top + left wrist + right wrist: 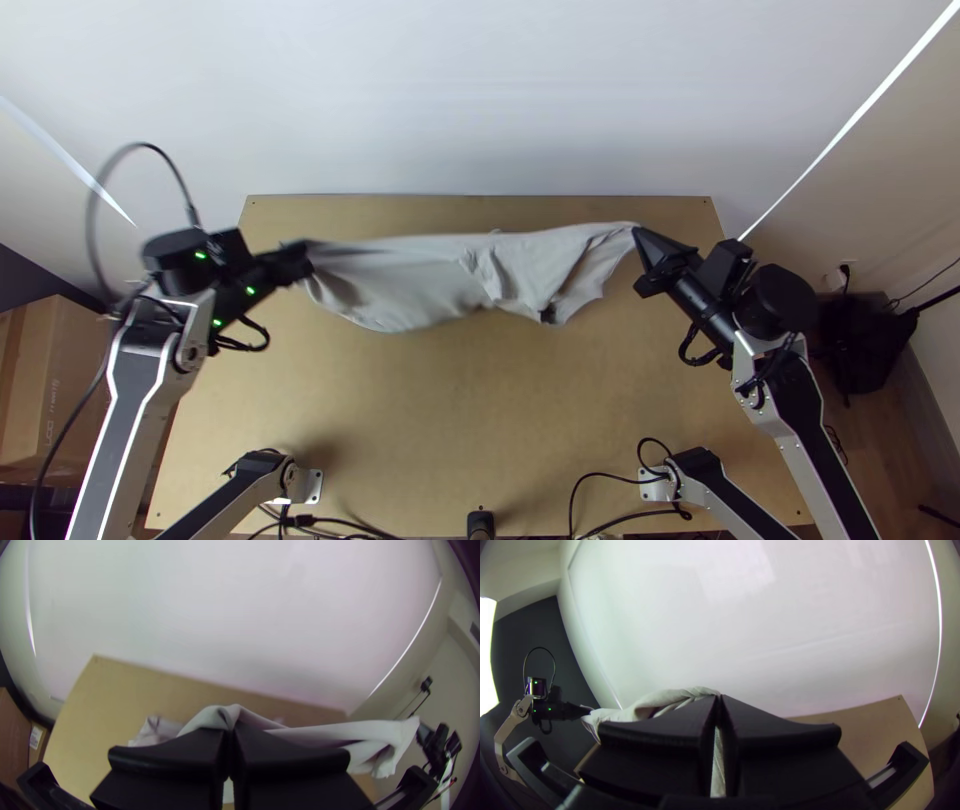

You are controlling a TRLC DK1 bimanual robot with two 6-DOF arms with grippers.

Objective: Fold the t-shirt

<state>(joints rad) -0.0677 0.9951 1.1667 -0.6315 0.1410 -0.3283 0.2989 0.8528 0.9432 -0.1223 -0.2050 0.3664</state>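
The left gripper (pixel 306 262) and right gripper (pixel 637 234) are clenching opposite ends of the t-shirt (pixel 430 280), which is hanging between them. A cardboard box (pixel 75 365) is bearing print.

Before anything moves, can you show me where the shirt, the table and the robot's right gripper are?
Shirt (pixel 420 280): top view, on the cloth hanging between the two grippers.
Table (pixel 450 420): top view, on its bare wooden top.
Right gripper (pixel 718 699): right wrist view, where its fingertips meet.

A pale wall (pixel 480 100) rises behind the wooden table (pixel 450 420).
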